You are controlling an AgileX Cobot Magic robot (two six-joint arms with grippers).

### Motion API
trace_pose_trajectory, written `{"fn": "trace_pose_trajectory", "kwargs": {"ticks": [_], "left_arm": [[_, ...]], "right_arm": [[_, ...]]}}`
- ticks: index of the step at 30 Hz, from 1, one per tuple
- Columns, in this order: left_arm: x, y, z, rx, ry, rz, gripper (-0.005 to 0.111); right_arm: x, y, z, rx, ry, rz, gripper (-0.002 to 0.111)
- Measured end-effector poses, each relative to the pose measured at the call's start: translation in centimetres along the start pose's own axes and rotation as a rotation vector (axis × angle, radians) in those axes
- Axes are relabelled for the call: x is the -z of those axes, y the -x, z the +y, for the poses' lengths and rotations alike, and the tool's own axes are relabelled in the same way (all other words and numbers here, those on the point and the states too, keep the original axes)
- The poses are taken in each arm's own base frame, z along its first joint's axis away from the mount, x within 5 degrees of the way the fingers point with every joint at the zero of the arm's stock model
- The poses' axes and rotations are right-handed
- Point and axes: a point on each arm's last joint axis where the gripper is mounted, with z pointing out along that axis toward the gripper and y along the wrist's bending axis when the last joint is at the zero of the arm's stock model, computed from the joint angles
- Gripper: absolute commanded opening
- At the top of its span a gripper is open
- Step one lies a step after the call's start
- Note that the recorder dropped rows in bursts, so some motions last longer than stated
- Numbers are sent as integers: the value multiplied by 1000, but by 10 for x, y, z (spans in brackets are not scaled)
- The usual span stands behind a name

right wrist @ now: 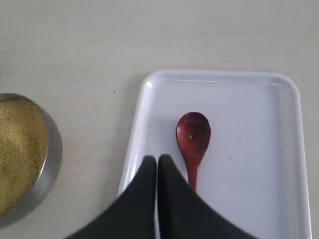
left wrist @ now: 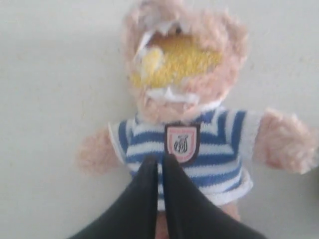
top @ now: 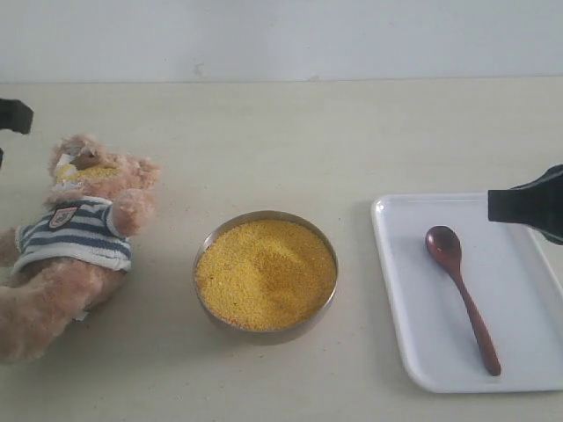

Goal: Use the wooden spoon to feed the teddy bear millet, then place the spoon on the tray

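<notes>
The teddy bear point(top: 75, 230) lies on its back at the left, yellow grains on its muzzle point(left wrist: 174, 62). Millet point(top: 264, 272) fills the metal bowl point(top: 264, 334) in the middle. The wooden spoon point(top: 462, 294) lies loose on the white tray point(top: 528, 352) at the right, bowl end away from the front edge point(right wrist: 193, 137). My left gripper point(left wrist: 159, 160) hovers shut and empty over the bear's striped shirt. My right gripper point(right wrist: 157, 160) is shut and empty above the tray's rim point(right wrist: 134, 144), beside the spoon, not touching it.
A pale tabletop point(top: 290, 141) spreads behind the bowl up to a white wall. Part of the left arm point(top: 13, 114) shows at the left edge, and the right arm point(top: 528, 204) hangs over the tray's far right corner.
</notes>
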Motion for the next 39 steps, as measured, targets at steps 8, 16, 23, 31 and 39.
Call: {"fn": "trace_pose_trajectory", "kwargs": {"ticks": [8, 16, 23, 31, 39], "left_arm": [[55, -30, 4, 14, -55, -393, 4], [88, -86, 12, 75, -129, -736, 4], [101, -127, 17, 80, -162, -909, 4], [118, -146, 20, 78, -184, -1036, 4], [121, -149, 20, 78, -188, -1060, 4]], "right_arm": [[24, -16, -5, -33, 34, -248, 0], [66, -35, -8, -29, 97, -550, 0], [78, -54, -12, -24, 123, -651, 0], [78, -55, -12, -25, 126, -660, 0], [78, -55, -12, -25, 126, -660, 0]]}}
